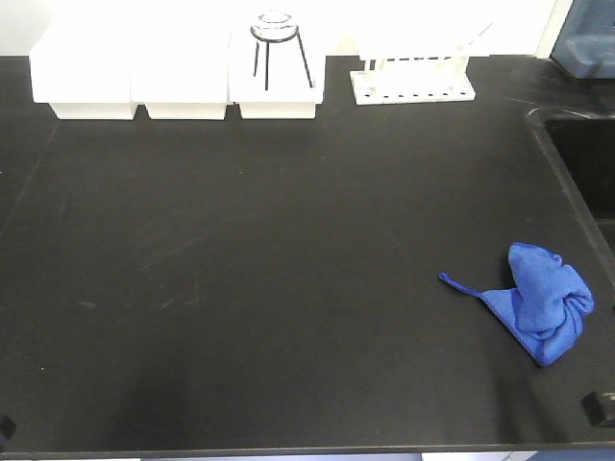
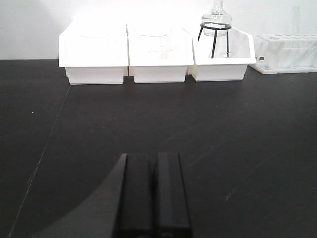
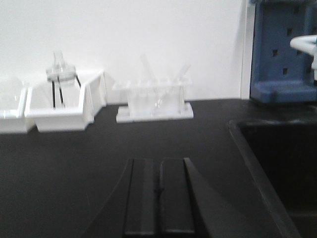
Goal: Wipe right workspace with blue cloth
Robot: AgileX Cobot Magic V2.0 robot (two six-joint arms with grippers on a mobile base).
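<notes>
Left gripper (image 2: 151, 196) and right gripper (image 3: 159, 196) are closed and empty, with the blue cloth (image 1: 548, 303) lying loose on the bench (image 1: 288, 269), so wiping looks unstarted.

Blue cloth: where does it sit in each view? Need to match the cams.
Exterior front: blue cloth lower right, near the sink edge.
Left wrist: not in view.
Right wrist: not in view.
Shared landmark: white tube rack, upper right of centre, far right edge, centre.
</notes>
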